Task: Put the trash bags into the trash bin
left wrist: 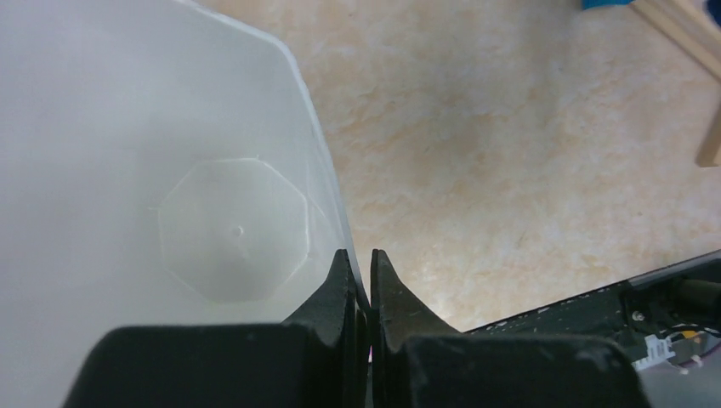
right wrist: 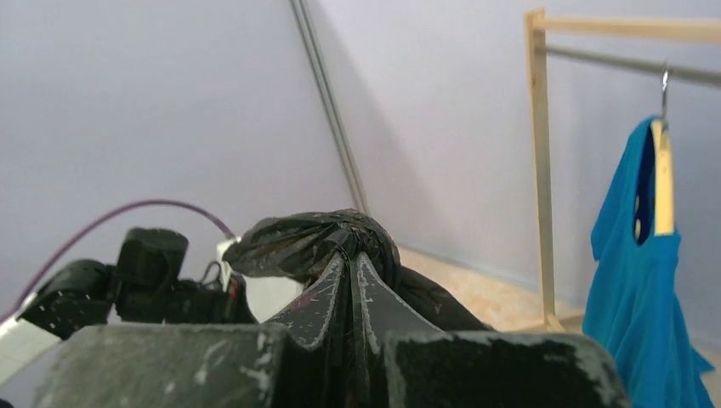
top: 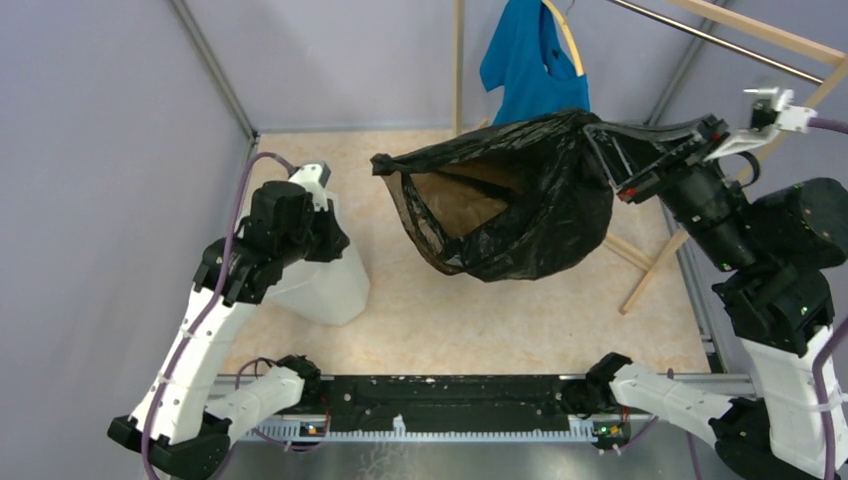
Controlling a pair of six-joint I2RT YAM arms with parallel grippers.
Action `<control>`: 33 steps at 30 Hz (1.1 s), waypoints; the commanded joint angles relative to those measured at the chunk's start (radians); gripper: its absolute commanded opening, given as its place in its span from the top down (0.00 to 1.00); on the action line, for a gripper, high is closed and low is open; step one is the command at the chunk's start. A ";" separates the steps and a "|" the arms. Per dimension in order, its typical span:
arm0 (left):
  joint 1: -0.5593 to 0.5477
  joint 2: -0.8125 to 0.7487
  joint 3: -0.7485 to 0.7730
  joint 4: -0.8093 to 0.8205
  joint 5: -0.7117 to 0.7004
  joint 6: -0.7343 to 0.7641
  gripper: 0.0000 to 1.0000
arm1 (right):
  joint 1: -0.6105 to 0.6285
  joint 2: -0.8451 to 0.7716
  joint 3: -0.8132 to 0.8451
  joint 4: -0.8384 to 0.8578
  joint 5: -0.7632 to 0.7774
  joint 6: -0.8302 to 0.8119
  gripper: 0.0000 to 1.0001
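The black crinkled trash bag [top: 520,200] hangs in the air over the middle of the table, its mouth open to the left and brownish inside. My right gripper [top: 598,135] is shut on the bag's upper right edge and holds it up; the right wrist view shows the bunched bag [right wrist: 315,242] pinched between the jaws. The white translucent trash bin [top: 325,280] stands at the left. My left gripper [top: 318,232] is shut on the bin's rim; the left wrist view shows the bin wall [left wrist: 327,204] between the jaws and the bin's bare bottom [left wrist: 229,229].
A blue T-shirt [top: 530,65] hangs on a wooden clothes rack [top: 740,30] at the back right; the rack's leg [top: 655,270] slants down to the table by the right arm. Grey walls enclose the table. A black rail [top: 450,395] runs along the near edge.
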 commanded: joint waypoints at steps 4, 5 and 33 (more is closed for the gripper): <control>-0.262 0.090 0.028 0.258 0.046 -0.151 1.00 | -0.004 -0.045 0.024 0.252 0.045 0.019 1.00; -0.332 0.113 0.040 0.273 -0.022 -0.162 1.00 | -0.003 -0.046 0.024 0.265 0.046 0.022 1.00; -0.612 0.017 0.089 0.436 0.000 0.015 0.14 | -0.004 -0.048 0.089 0.256 0.109 -0.021 1.00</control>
